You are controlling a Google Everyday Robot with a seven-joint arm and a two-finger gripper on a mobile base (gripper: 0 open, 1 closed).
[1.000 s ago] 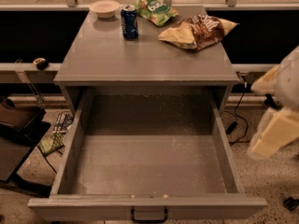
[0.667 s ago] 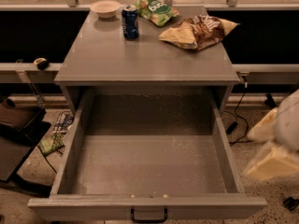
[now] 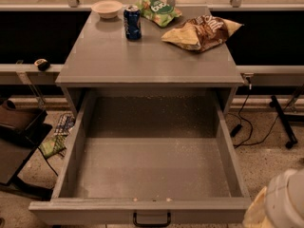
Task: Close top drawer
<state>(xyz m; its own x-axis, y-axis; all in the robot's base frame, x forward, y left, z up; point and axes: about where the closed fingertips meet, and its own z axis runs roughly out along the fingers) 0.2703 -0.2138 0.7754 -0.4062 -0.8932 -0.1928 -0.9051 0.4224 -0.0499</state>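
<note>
While top drawer (image 3: pixel 147 170) stays open, tool (image 3: pixel 279 204) lower, bottom right

Scanning for lettering now, and it all sits on the bench (image 3: pixel 142 56), far across from the gripper (image 3: pixel 278 205), which hangs low by the near right corner of the open top drawer (image 3: pixel 152 167). The green bag (image 3: pixel 156 9) carries big white letters, upside down from here, too blurred to read. The brown bag (image 3: pixel 202 31) has white script, also unreadable. No legible mark shows on the blue can (image 3: pixel 132 22).
</note>
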